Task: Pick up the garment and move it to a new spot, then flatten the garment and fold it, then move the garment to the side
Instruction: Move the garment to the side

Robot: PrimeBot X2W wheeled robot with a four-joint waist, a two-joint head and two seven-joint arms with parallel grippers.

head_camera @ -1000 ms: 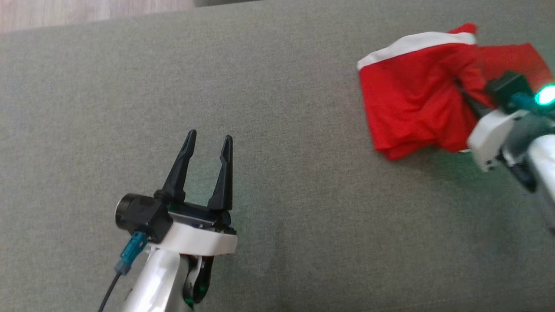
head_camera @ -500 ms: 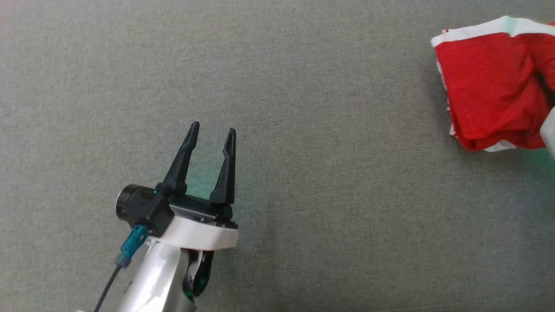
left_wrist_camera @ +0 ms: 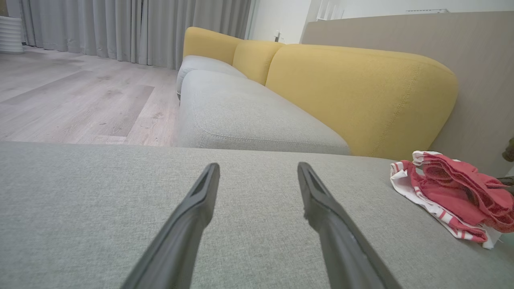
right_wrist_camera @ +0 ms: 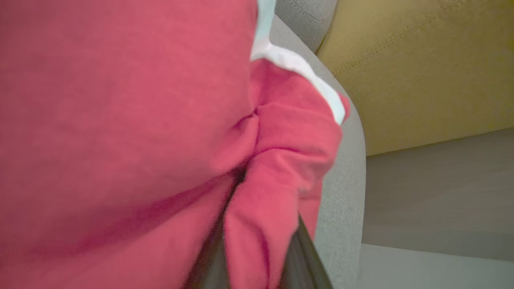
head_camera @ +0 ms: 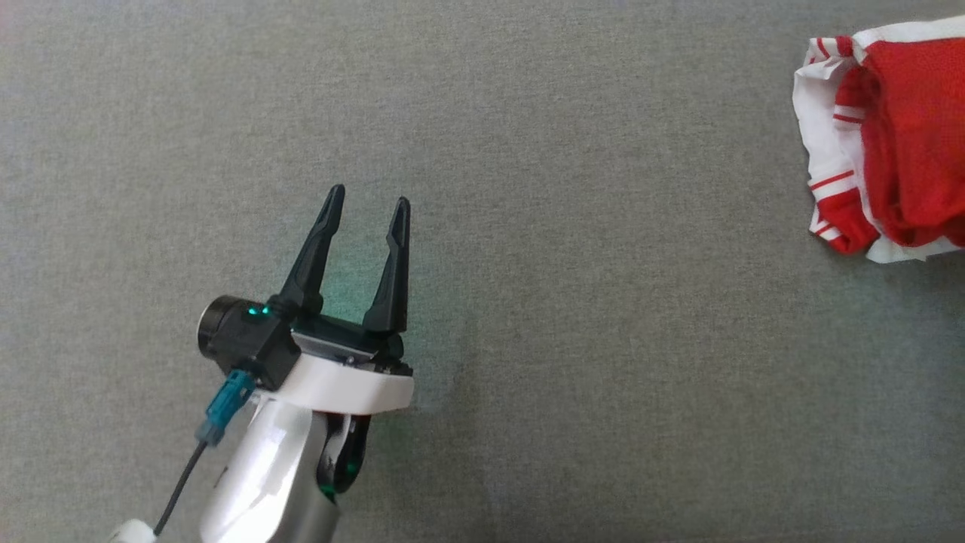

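The garment is red cloth with white trim and red stripes, bunched at the far right edge of the head view on the grey cushion. It also lies at the right in the left wrist view, garment. My left gripper hovers open over bare cushion at lower left, far from the cloth, with nothing between its fingers. In the right wrist view my right gripper is shut on a fold of the red garment, with cloth hiding most of both fingers.
A yellow sofa backrest rises behind the grey seat. A second grey seat cushion adjoins the near one. Wooden floor and grey curtains lie beyond. The cushion's edge drops off beside the garment.
My right gripper has pulled the cloth aside, so the garment now sits further right in view. The garment has been bunched up more, showing its white striped side. The left gripper stays open.
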